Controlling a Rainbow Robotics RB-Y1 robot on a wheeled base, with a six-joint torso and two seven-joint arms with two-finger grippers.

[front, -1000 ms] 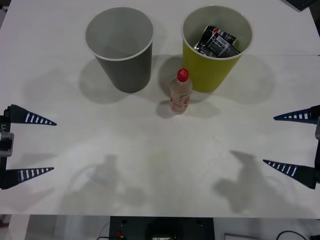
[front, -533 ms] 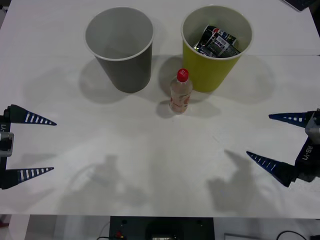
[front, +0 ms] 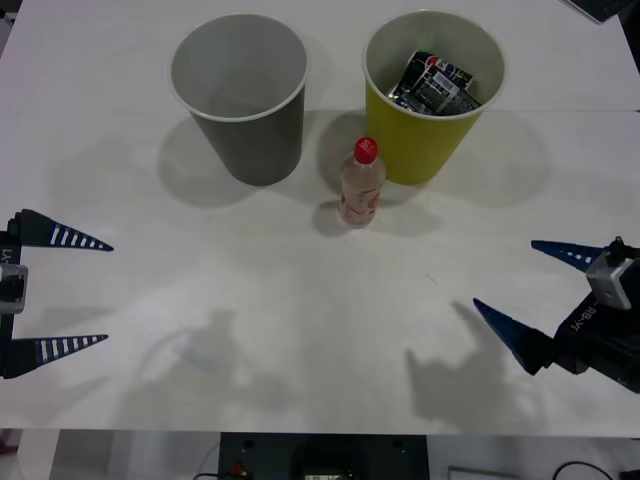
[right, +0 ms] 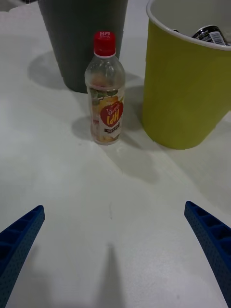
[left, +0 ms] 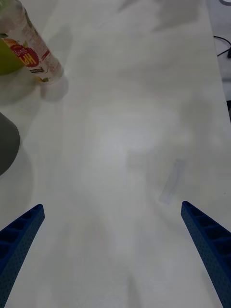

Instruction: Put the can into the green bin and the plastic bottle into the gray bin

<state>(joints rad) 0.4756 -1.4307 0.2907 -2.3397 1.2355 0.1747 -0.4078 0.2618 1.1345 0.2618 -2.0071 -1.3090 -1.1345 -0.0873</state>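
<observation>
The can (front: 433, 83) already lies inside the green bin (front: 430, 150), so the step in hand is the plastic bottle (front: 361, 183), which stands upright on the bench (front: 300, 300) well ahead of the right end effector (front: 528, 296), between the two bins and just beside the green one. That end effector is spread wide and empty, aimed at the bottle. The left end effector (front: 72, 292) waits wide open at the bench edge. Next, I judge, the right one must advance, straddle the bottle, close, then lift it over the gray bin (front: 250, 140)
</observation>
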